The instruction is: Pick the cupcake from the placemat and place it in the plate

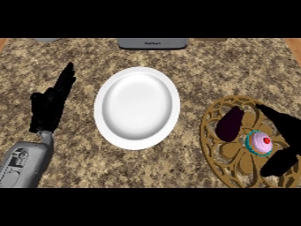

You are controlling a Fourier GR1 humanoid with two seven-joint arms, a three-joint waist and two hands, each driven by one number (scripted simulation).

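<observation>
Granite desk [198, 57]: right robot hand [295, 140] spread wide beside cupcake [261, 143], seemingly untouched; closing off-centre could tip it before the plate [137, 107].

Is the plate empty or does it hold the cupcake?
Empty. The white plate shows only bare surface; the cupcake sits upright on the placemat, between the right hand's fingers.

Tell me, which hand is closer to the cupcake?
Right. The right hand is around the cupcake on the placemat. The left hand is far off, beyond the plate.
</observation>
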